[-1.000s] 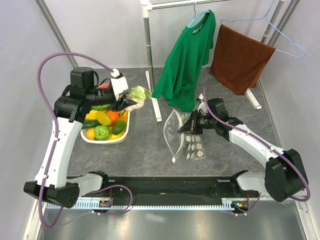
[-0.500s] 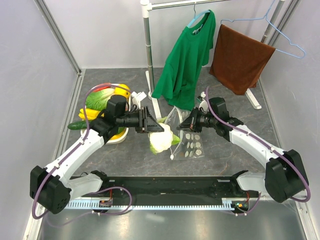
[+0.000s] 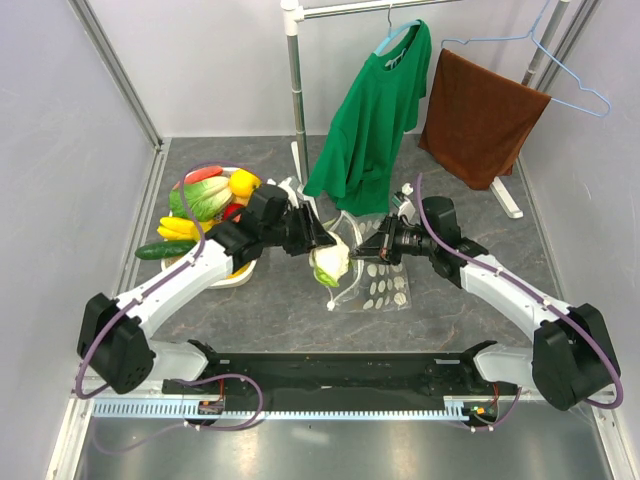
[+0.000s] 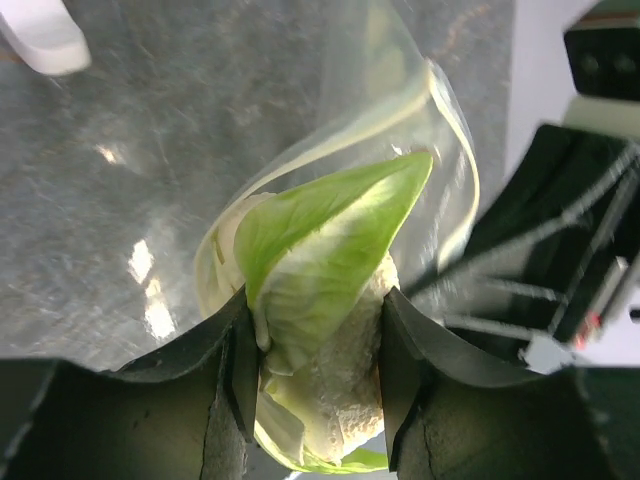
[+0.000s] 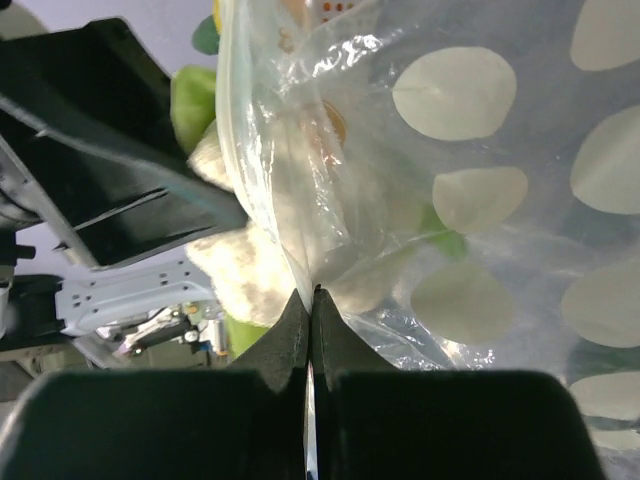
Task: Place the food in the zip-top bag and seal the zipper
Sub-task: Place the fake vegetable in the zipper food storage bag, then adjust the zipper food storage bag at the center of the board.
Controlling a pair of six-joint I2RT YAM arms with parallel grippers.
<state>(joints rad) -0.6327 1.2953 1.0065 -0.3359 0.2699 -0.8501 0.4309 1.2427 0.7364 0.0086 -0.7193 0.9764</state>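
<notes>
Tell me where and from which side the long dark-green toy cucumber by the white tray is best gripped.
Probably across the slim middle of the long dark-green toy cucumber, coming down from above and closing on its two long sides: it lies nearly flat at the left rim of the white tray.

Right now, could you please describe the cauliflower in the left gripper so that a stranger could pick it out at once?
From the hanging green shirt, drop to the table below. There the left gripper pinches the cauliflower at the mouth of the zip-top bag. It is creamy white and bumpy with pale green leaves, the only food apart from the colourful heap.
</notes>
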